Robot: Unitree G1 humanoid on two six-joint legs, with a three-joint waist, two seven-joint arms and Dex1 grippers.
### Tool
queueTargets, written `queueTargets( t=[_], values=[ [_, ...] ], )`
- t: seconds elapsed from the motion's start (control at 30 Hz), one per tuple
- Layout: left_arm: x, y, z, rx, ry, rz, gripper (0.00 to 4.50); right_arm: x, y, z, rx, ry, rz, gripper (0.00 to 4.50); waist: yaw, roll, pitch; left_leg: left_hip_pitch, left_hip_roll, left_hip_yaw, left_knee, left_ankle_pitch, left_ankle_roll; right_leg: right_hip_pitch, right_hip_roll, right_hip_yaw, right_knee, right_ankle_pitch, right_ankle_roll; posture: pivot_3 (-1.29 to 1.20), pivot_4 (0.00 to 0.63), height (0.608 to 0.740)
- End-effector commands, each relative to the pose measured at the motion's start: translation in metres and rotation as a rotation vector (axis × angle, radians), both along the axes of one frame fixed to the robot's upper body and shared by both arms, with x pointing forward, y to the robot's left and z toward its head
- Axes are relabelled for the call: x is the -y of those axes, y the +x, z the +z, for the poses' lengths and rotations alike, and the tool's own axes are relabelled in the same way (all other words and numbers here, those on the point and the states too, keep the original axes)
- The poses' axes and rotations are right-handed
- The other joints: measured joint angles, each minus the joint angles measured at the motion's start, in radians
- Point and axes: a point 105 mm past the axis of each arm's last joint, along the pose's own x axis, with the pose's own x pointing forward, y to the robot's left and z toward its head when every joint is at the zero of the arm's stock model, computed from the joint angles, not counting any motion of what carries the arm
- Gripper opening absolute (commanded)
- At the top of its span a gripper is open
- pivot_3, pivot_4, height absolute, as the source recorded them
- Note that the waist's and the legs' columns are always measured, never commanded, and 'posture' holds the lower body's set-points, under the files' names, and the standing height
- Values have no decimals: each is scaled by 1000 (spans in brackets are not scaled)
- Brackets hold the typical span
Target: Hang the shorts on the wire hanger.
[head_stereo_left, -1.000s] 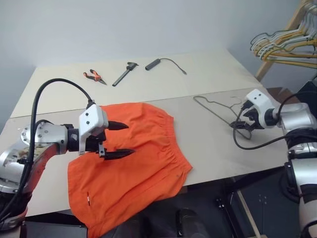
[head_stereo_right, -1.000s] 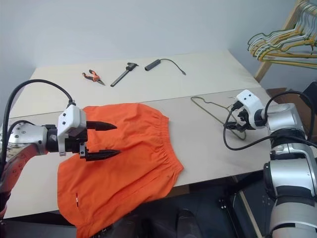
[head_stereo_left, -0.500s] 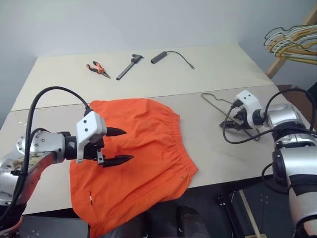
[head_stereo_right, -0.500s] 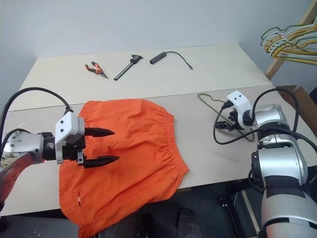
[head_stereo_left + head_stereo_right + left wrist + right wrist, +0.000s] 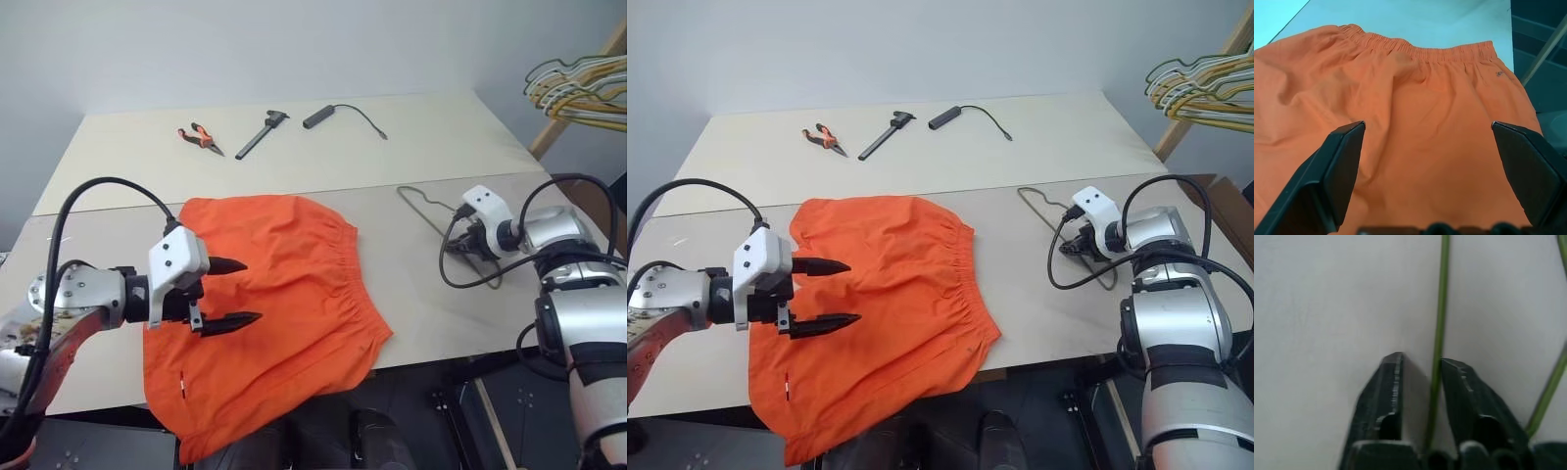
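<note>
The left claw point(image 5: 230, 292) hangs wide open just above the shorts point(image 5: 284, 294), with nothing but cloth beneath and ahead of it. The right claw point(image 5: 1422, 364) sits down on the table point(image 5: 411, 137), a hanger point(image 5: 1440, 308) wire running between its fingers; bare tabletop lies ahead. Pliers point(image 5: 199, 138) and cable point(image 5: 343, 113) lie well beyond both.

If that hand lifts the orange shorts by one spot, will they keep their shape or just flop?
Probably flop: the shorts lie wrinkled and one edge already droops over the table front. They look thin, so likely light. The gathered waistband seems bunchier, perhaps an easier place to pinch.
</note>
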Motion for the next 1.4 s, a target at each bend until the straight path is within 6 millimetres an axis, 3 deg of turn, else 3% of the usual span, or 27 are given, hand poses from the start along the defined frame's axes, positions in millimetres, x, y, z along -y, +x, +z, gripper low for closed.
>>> queueTargets(
  t=[0.03,0.13,0.3,0.43,0.5,0.57,0.7,0.83,1.0,1.37,1.4],
  values=[
    [2,0,10,70,10,-4,4500,7,-2,-2,-21,-41,-25,45,0,0,0,0,0,0,0,0,0,0,0,0,0,0,0,16,123,740],
    [4,1,13,83,-23,6,4500,4,3,2,22,-35,-26,14,1,-1,-1,0,0,0,0,0,0,0,0,0,0,0,0,8,101,740],
    [4,11,23,91,-180,83,4500,-8,21,31,192,22,-35,14,-4,0,-5,-1,-1,1,1,0,-1,0,0,0,0,1,1,-16,52,740],
    [11,25,38,39,-525,175,4500,-29,33,66,393,57,0,14,-6,2,-35,-7,-1,1,2,2,-2,-7,0,1,5,2,2,-39,0,740],
    [19,29,42,27,-636,196,4500,-48,32,83,474,123,14,14,-9,0,-53,-9,0,1,3,2,-3,-8,2,0,6,2,2,-45,0,740],
    [26,31,50,17,-752,200,4500,-78,21,99,576,194,68,14,-10,-1,-66,-9,0,1,4,2,-3,-8,2,1,6,2,2,-50,0,740],
    [29,40,66,-4,-936,244,4500,-125,-9,114,759,278,147,14,-11,-4,-84,-8,0,0,6,2,-4,-6,3,1,5,2,3,-58,0,740],
    [34,49,82,-10,-1061,256,4500,-180,-52,114,891,412,313,14,-4,-5,-90,-3,0,-1,7,2,-3,-2,2,1,5,5,1,-63,0,740],
    [39,52,91,-5,-1107,250,4500,-210,-76,104,983,394,405,14,-10,-5,-95,9,-1,0,8,2,-2,10,4,1,5,6,1,-61,0,740],
    [42,67,88,47,-1101,339,4500,-229,-91,90,1040,349,497,14,-29,-9,-101,10,0,1,8,2,-3,9,5,2,5,6,0,-65,0,740],
    [41,69,89,52,-1119,354,4309,-230,-93,89,1046,334,510,3,-29,-9,-102,10,0,1,8,2,-3,9,5,2,5,6,0,-65,0,740]
  ],
)
